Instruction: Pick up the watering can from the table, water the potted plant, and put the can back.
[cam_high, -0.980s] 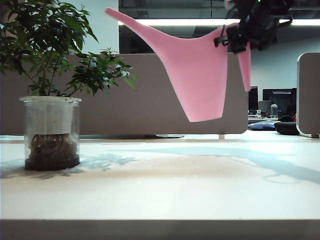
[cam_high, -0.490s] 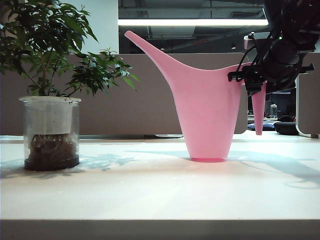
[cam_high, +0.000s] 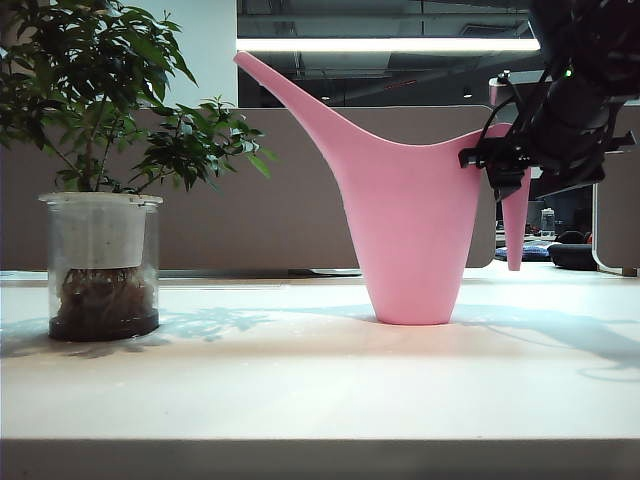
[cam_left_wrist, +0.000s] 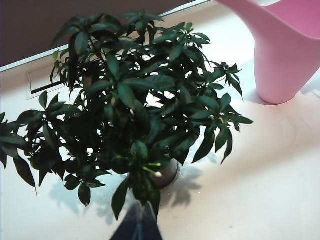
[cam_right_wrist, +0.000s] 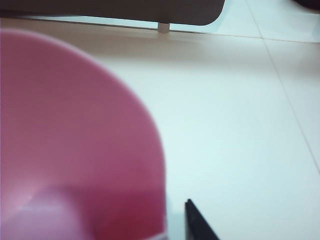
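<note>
One pink watering can (cam_high: 412, 230), tapered, long upswept spout, upright on counter (cam_high: 300, 380) right of potted plant (cam_high: 100, 170). Right gripper (cam_high: 505, 165) at handle; finger state unclear. Left gripper (cam_left_wrist: 137, 227) above plant, unclear.

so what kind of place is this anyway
Probably an open-plan office or lab. Behind the white table stands a grey desk partition, with a long ceiling strip light above it, and past the watering can there are monitors and desk clutter in the background.
</note>
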